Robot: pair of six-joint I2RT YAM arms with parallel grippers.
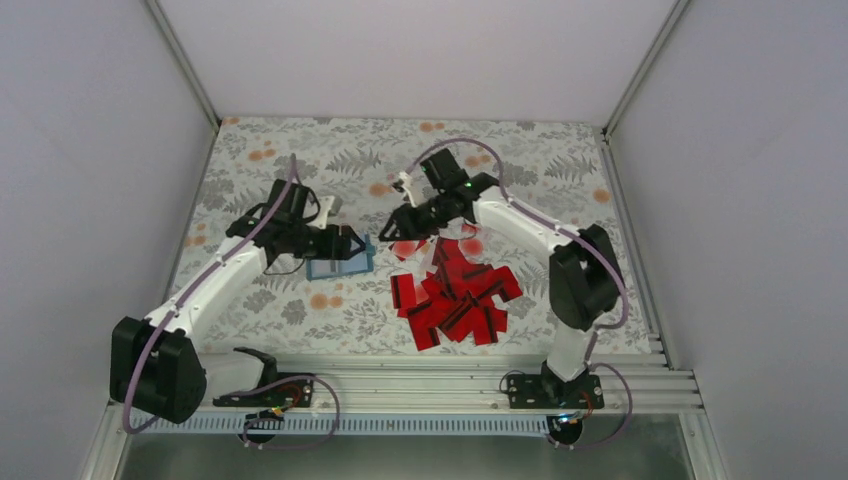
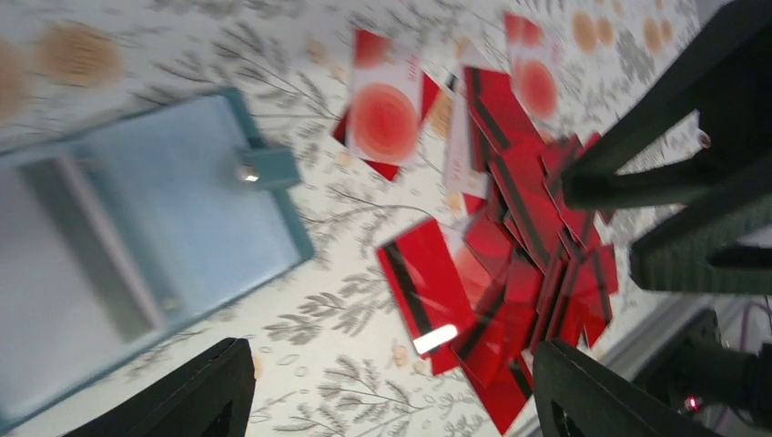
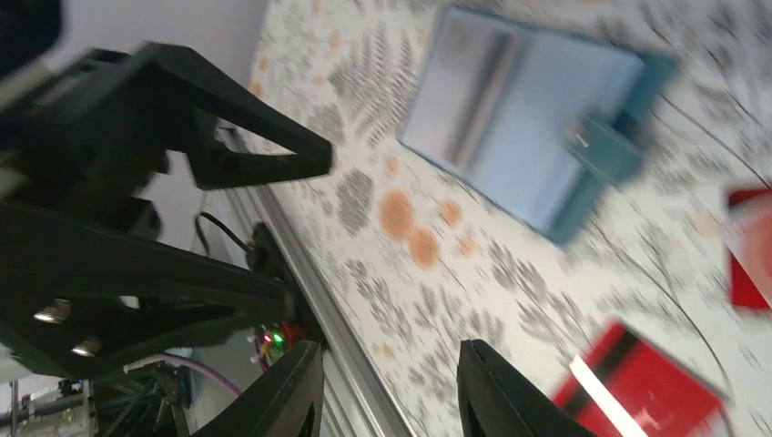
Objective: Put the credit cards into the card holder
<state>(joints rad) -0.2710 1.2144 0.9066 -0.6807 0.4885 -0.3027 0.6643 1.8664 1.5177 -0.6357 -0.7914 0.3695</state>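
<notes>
The teal-blue card holder (image 1: pixel 340 264) lies open and flat on the floral table, left of centre; its snap tab (image 2: pixel 269 168) points toward the cards. The red credit cards (image 1: pixel 457 297) form a loose heap to its right, some with black stripes, and a white-faced card with a red spot (image 2: pixel 384 114) lies at the heap's far edge. My left gripper (image 1: pixel 356 245) hovers at the holder's right edge, open, with only tabletop between its fingers (image 2: pixel 214 391). My right gripper (image 1: pixel 392 228) hangs just right of it, above the table, open and empty.
Grey walls and metal frame rails (image 1: pixel 620 230) close in the table on three sides. A slotted rail (image 1: pixel 450 385) runs along the near edge, where both arm bases are bolted. The two grippers sit close together over the gap between holder and heap.
</notes>
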